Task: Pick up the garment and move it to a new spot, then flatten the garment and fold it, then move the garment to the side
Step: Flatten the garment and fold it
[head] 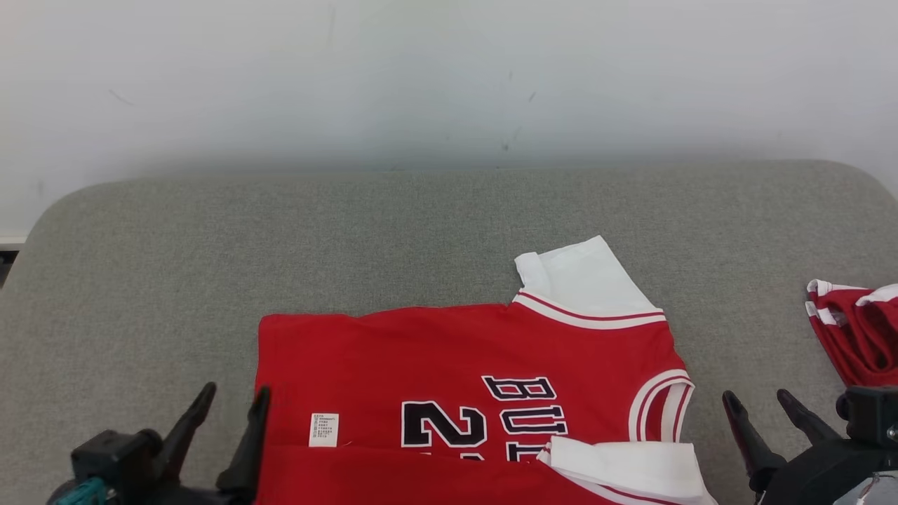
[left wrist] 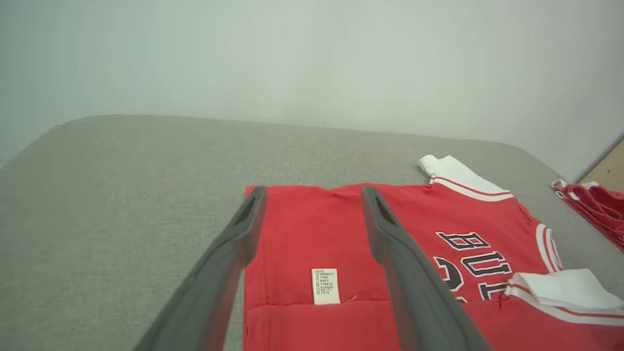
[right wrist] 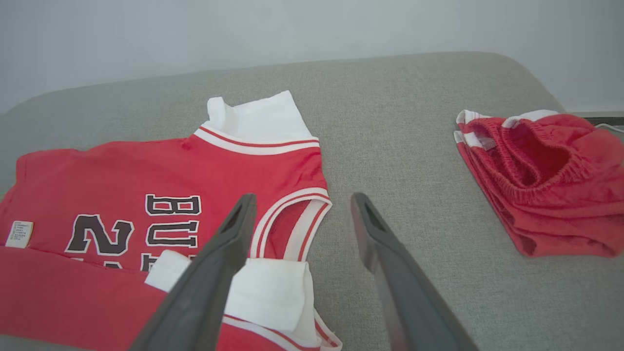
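Observation:
The garment [head: 449,365] is a red jersey with white sleeves and dark lettering, lying flat on the grey cushion [head: 421,231] with its near edge folded over. It also shows in the left wrist view [left wrist: 302,229] and the right wrist view [right wrist: 146,175]. My left gripper [head: 235,403] is open at the jersey's left edge, one finger over the red cloth, holding nothing; its fingers [left wrist: 239,239] stand wide apart. My right gripper [head: 761,403] is open just right of the collar end, fingers [right wrist: 229,234] apart and empty.
A second red garment with white trim [head: 852,326] lies bunched at the cushion's right edge, seen closer in the right wrist view [right wrist: 541,180]. A pale wall [head: 449,77] rises behind the cushion. Bare cushion stretches behind and left of the jersey.

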You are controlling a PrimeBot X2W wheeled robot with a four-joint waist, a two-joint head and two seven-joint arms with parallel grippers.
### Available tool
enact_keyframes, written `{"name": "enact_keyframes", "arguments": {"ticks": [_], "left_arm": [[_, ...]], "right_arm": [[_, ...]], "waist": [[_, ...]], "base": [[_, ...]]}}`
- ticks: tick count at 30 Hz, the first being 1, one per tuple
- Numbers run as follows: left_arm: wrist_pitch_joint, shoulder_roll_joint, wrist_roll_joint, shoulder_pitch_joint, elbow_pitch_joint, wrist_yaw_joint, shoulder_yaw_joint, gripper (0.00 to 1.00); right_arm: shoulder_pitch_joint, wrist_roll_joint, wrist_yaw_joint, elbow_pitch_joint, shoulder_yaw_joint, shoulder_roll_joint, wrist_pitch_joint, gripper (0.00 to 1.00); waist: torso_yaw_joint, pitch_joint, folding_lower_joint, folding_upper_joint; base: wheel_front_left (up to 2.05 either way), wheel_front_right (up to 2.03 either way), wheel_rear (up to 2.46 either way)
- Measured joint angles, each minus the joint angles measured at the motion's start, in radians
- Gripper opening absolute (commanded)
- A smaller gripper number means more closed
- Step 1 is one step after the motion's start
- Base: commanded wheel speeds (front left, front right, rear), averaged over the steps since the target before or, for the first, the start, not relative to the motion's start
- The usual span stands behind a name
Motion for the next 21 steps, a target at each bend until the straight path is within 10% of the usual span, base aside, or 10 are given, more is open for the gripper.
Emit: {"name": "enact_keyframes", "arguments": {"ticks": [21], "left_arm": [[-0.112, -0.057, 0.098, -0.037, 0.134, 0.016, -0.049, 1.00]], "right_arm": [[-0.201, -0.097, 0.036, 0.258, 0.098, 0.096, -0.419, 1.00]], "waist": [[-0.029, -0.057, 0.0000, 0.0000]], "base": [[0.00, 0.00, 0.00]]}}
